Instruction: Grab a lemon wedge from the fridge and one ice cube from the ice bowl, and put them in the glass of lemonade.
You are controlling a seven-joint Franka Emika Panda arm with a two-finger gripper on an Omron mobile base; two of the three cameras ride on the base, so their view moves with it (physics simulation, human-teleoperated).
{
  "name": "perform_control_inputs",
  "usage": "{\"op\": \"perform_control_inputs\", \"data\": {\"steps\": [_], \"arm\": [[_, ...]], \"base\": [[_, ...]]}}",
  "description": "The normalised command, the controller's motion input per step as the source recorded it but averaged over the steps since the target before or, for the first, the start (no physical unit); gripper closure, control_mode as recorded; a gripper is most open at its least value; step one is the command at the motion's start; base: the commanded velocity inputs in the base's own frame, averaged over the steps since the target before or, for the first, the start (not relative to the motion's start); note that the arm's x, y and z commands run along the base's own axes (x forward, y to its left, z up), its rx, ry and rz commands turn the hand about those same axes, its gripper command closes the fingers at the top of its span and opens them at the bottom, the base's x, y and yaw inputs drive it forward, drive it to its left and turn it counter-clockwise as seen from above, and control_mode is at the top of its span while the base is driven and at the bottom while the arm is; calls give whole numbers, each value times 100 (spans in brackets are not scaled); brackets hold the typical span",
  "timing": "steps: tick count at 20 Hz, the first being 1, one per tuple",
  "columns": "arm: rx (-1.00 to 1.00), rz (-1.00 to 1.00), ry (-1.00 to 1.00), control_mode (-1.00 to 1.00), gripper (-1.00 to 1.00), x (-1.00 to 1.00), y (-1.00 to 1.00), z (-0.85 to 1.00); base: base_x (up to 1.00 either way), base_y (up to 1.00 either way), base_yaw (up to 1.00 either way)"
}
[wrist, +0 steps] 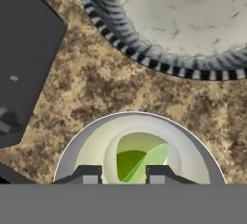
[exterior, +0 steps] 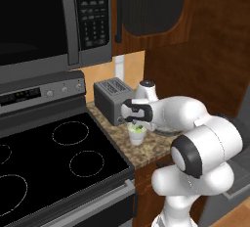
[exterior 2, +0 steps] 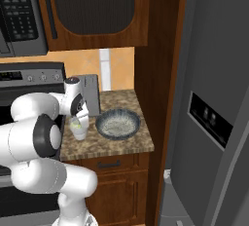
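Note:
The glass of lemonade (exterior: 136,137) (exterior 2: 79,132) stands on the speckled counter in front of the toaster; in the hand view its whitish rim (wrist: 94,137) curves just past my fingertips. My gripper (exterior: 135,123) (exterior 2: 77,119) (wrist: 124,174) hangs straight over the glass mouth, open and empty; the lemon wedge (exterior: 138,129) (wrist: 139,159), a small yellow-green piece, lies inside the glass below the rim. The ice bowl (exterior 2: 117,123) (wrist: 144,61), wide and grey-blue with whitish contents, sits right beside the glass. The grey fridge (exterior 2: 214,103) rises at the right, a door standing open.
A grey toaster (exterior: 112,99) (exterior 2: 90,93) (wrist: 26,54) stands close behind the glass. A black stove (exterior: 53,157) lies left of the counter, with a microwave (exterior: 44,15) above it. A wooden cabinet (exterior 2: 92,10) hangs over the counter.

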Motion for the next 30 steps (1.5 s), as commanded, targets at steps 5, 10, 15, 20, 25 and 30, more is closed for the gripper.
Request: {"op": "perform_control_inputs", "data": {"steps": [5, 10, 15, 20, 25, 30], "arm": [[0, 0, 0, -100, 100, 6, 0, 0], [-4, 0, -1, -100, 100, 15, 6, -10], [-3, 0, -1, -100, -100, 1, 4, -3], [0, 0, -7, -100, -100, -26, 0, 68], [0, 0, -6, -100, -100, -23, 0, 31], [-1, 0, -11, -100, -100, -82, 0, 7]], "base": [[0, 0, 0], [0, 0, 0], [0, 0, 0], [0, 0, 0], [0, 0, 0], [0, 0, 0]]}}
